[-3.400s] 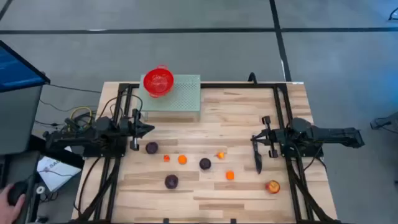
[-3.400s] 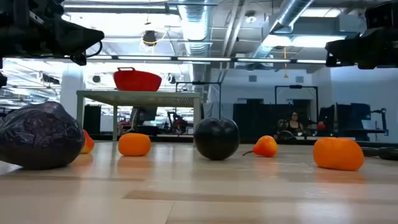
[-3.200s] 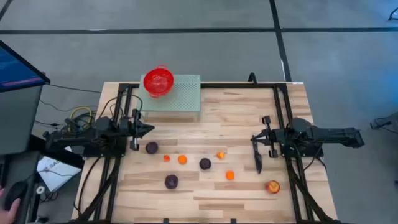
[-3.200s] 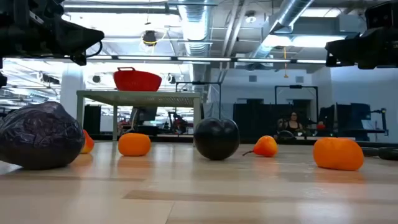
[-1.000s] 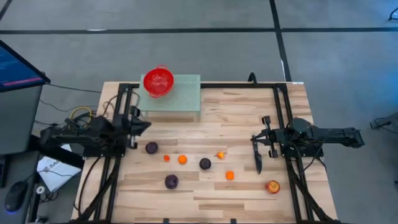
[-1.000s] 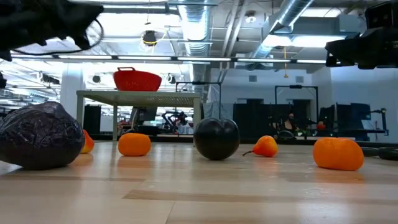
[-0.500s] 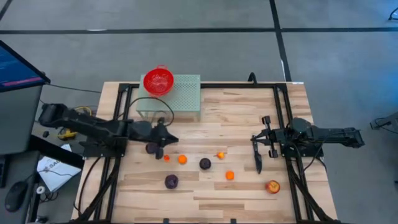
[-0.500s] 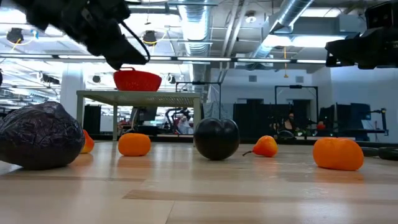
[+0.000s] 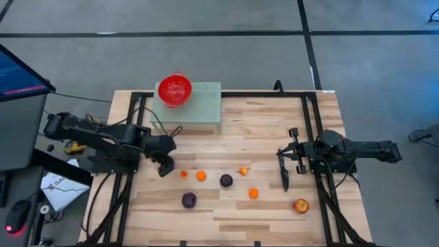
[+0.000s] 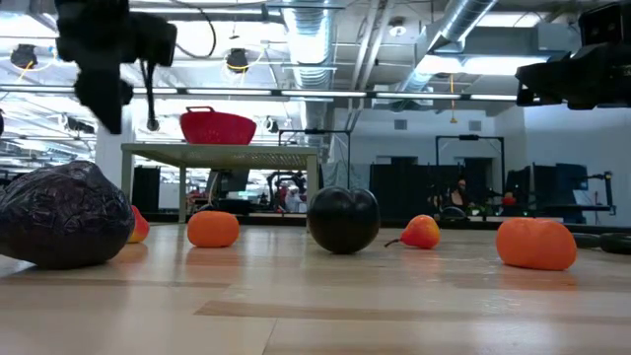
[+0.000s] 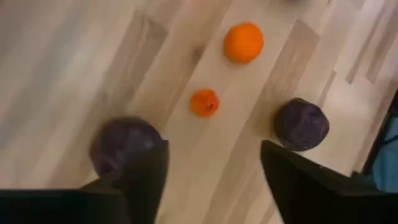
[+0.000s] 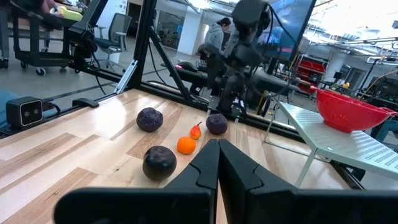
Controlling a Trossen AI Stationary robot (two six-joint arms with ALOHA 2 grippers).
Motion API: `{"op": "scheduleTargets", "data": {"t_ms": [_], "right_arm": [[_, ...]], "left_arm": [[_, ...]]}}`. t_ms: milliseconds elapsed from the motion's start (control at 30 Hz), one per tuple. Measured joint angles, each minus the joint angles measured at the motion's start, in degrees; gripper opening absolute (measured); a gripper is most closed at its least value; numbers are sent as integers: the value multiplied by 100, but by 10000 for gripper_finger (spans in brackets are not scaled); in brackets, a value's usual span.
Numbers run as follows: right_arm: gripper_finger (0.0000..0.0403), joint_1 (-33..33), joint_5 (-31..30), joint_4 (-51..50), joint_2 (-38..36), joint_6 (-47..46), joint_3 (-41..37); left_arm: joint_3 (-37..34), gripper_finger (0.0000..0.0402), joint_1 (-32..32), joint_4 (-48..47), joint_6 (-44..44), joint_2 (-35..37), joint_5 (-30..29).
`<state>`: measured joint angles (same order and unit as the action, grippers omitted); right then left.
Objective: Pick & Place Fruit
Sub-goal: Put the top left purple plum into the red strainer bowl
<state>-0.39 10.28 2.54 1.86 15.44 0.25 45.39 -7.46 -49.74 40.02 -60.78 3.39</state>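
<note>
Over the left side of the wooden table (image 9: 274,130) we see the left gripper (image 9: 165,169) pointing down, its fingers spread wide, directly above the leftmost plum (image 11: 121,146). From the left wrist view that plum sits beside one dark finger, partly hidden by it; we cannot tell whether the finger touches it. A small orange fruit (image 11: 204,102) lies just past the fingers, a larger orange fruit (image 11: 243,43) lies farther on, and a second plum (image 11: 301,124) sits beside the other finger, clear of it.

From above, the fruit is scattered across the middle of the table: the small orange piece (image 9: 183,174), the larger one (image 9: 201,175), a dark plum (image 9: 226,180) near the centre, another plum (image 9: 189,200) toward the near edge, an orange piece with a stem (image 9: 243,171), one more orange piece (image 9: 254,193), and a red-yellow apple (image 9: 300,205) near the right corner.

Our right gripper (image 9: 282,154) waits at the right side of the table, fingers pressed together with nothing between them. A slim black knife (image 9: 285,177) lies on the wood just beside it.

At the far edge a red colander (image 9: 174,89) stands on a pale green perforated stand (image 9: 199,110).
</note>
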Motion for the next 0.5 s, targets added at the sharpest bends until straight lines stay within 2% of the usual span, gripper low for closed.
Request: {"op": "scheduleTargets", "data": {"t_ms": [100,233,333,500], "right_arm": [[1,0,-1,0,-1,12,0],[1,-1,0,0,0,17,0],[1,-1,-2,3,1,15,0],[1,-1,-1,3,1,13,0]], "left_arm": [[-263,301,0,-66,280,-12,-2],[-644,334,2,-65,732,-12,-36],[-875,347,4,-4,855,-10,-125],[-1088,351,4,7,1129,-12,-666]]}}
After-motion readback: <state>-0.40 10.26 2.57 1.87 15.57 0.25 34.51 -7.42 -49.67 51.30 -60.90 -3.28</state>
